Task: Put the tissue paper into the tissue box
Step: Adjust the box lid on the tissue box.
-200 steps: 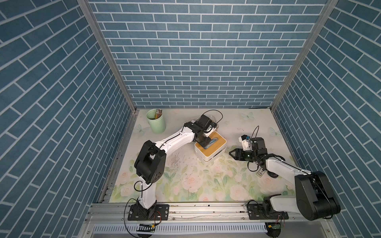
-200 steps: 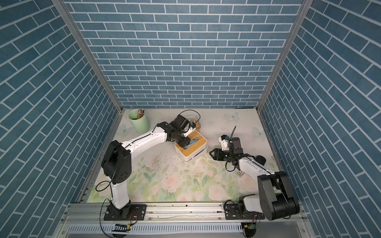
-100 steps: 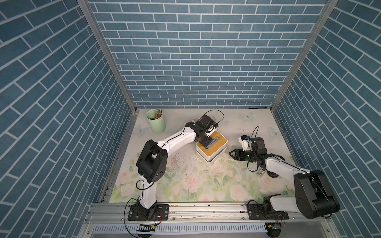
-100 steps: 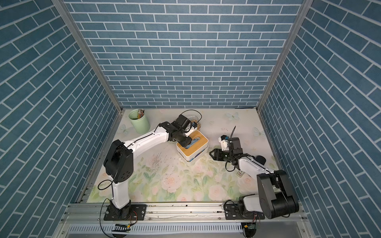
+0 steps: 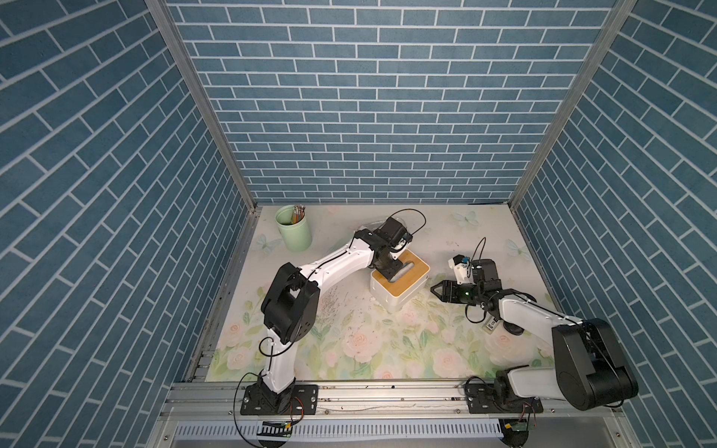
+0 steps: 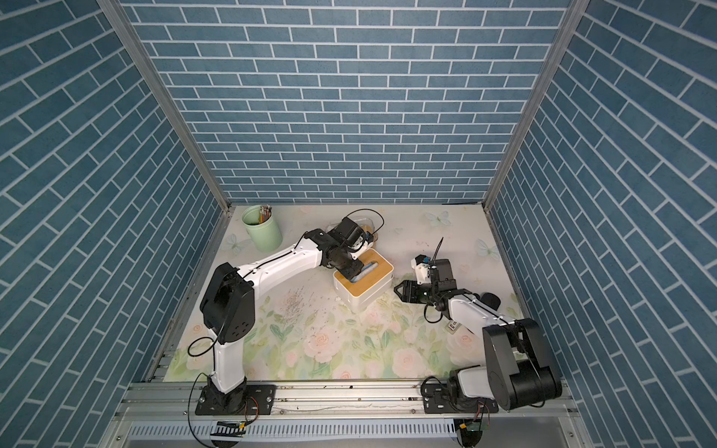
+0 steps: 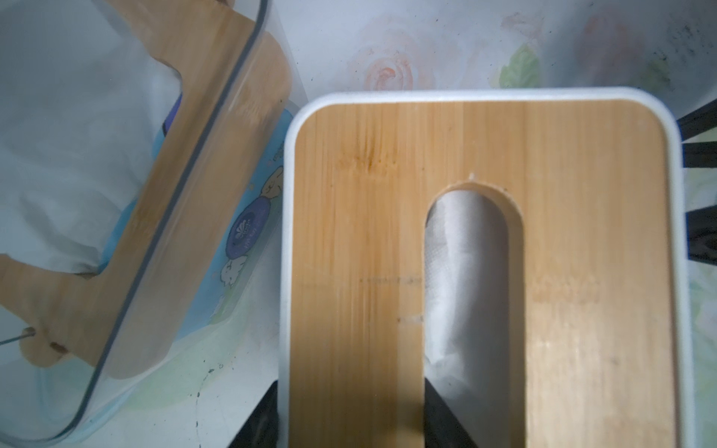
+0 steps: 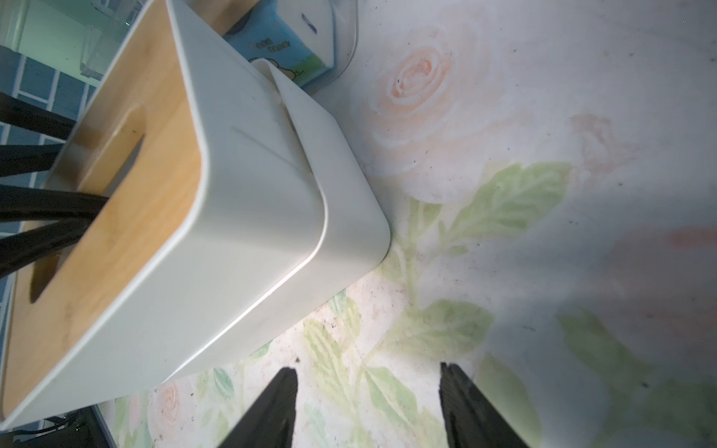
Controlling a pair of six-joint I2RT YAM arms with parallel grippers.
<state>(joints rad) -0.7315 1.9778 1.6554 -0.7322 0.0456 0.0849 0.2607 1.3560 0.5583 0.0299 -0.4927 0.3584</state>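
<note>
1. The left pincer (image 5: 392, 271) stands over the bamboo lid of the tissue box (image 5: 409, 288) on a rose-printed worktop (image 5: 388, 349). One finger (image 7: 440, 415) dips into the lid's slot (image 8: 116, 143) and the other drops outside the box's long wall. The jaws are partly apart, and whether they clamp the lid or only straddle it cannot be told.
2. The tissue paper (image 7: 465, 291) lies inside the box, crumpled and grey-white. It fills the slot from below, and none shows above the lid.
3. The paper stretches along the slot's long axis, straight ahead of the finger that sits in the opening. The left arm is plainly the nearer one.
4. The right pincer (image 5: 436, 291) hovers low over the worktop, wide open and empty. It points at the box's long side, near it but apart.
5. The job looks close to done. The left finger probably needs to lift straight up out of the slot, or it could drag the paper back out.
6. A clear container (image 7: 97, 349) holding a blue printed pack (image 8: 287, 50) sits just beside the box.
</note>
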